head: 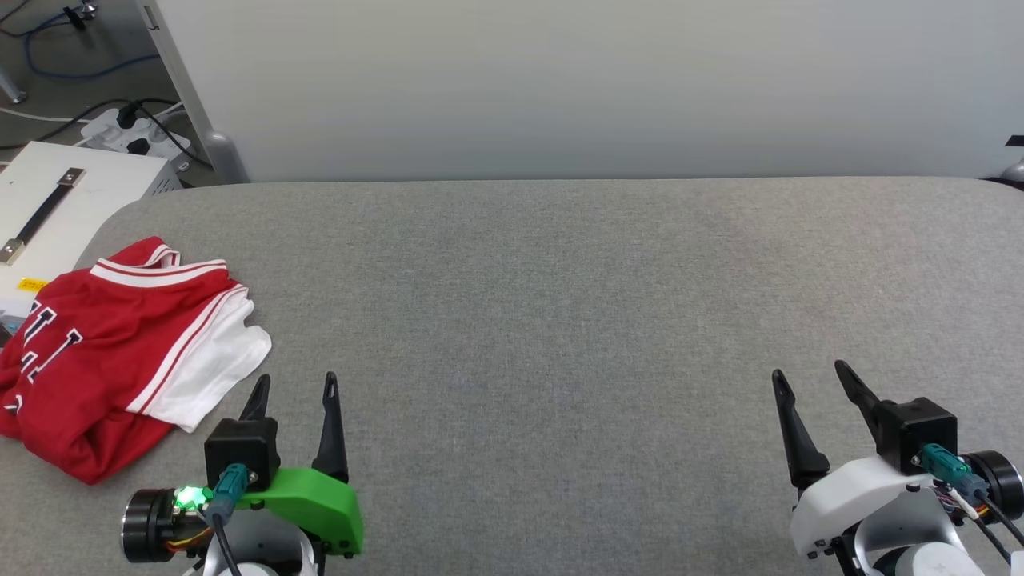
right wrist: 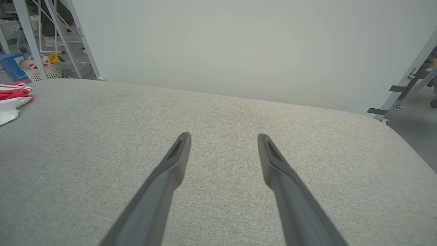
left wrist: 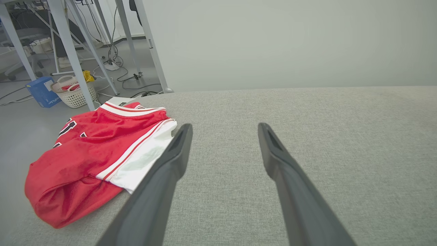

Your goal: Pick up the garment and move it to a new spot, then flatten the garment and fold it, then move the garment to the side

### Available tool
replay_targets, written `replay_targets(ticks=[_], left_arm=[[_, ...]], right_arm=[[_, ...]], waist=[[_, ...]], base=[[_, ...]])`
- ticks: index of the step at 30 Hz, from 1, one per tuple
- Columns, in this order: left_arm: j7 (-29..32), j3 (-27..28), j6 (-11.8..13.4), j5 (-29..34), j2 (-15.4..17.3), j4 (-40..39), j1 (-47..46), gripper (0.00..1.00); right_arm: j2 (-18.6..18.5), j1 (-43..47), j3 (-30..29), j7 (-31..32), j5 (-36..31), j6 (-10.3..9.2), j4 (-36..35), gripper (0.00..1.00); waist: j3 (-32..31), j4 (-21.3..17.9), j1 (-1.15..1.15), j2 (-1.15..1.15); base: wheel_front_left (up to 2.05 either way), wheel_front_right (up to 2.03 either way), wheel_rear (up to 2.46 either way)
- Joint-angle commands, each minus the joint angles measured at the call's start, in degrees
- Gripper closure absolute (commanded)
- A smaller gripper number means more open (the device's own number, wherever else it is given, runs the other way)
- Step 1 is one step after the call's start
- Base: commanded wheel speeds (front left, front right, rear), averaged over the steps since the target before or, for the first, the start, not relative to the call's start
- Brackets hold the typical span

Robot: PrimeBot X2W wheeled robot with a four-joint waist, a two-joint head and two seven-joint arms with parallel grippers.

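Head view: nearest the lens, the left gripper (head: 296, 380) is seen w/ jaws spread wide. Nothing is held btw. them and nothing is touched, and the tips are poised over the grey padded surface (head: 560, 320). The right gripper (head: 808, 370) is likewise seen wide open & empty. The garment (head: 104, 352) is found crumpled just beyond and outboard of the left jaws, at the surface's edge. Its white sleeve is nearest the outer fingertip but apart from it. It is well apart from the right jaws.

Left wrist view: the left gripper (left wrist: 225, 125) is shown w/ bare surface btw. its parted jaws. The garment (left wrist: 95, 150) lies to their left, the sleeve edge partly hidden behind the left-hand finger. A basket (left wrist: 73, 94) is seen on the floor far beyond.

Right wrist view: the right gripper (right wrist: 223, 135) is seen wide open, nothing gripped. The garment (right wrist: 13, 95) is glimpsed far left of the jaws.

Step judged: no. 1, the pick-up, not yet begun, as the heap lies untouched. For the next move, the left jaws prob. need to be swung outward over the heap, lowered, and closed on a raised fold. The cloth can then be carried to the bare middle, i.e. btw. the two grippers. A deep enough pinch is called for, as thin cloth slips.
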Motion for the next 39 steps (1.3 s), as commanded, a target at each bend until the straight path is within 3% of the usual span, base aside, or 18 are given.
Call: replay_targets(ticks=[1, 39], left_arm=[[-0.56, -0.16, 0.43, -0.5, -0.02, -0.24, -0.02, 0.0], [-5.31, -1.41, 2.29, -2.58, -0.1, -0.82, 0.6, 0.0]], right_arm=[[0.0, -0.02, -0.25, -0.7, 0.63, 0.0, -0.37, 0.0], [0.0, 1.64, -1.34, -5.43, 5.62, -0.02, -3.67, 0.0]], waist=[[0.01, 0.0, 0.0, 0.0], [0.01, -0.22, 0.0, 0.0]], base=[[0.0, 0.0, 0.0], [0.0, 0.0, 0.0]])
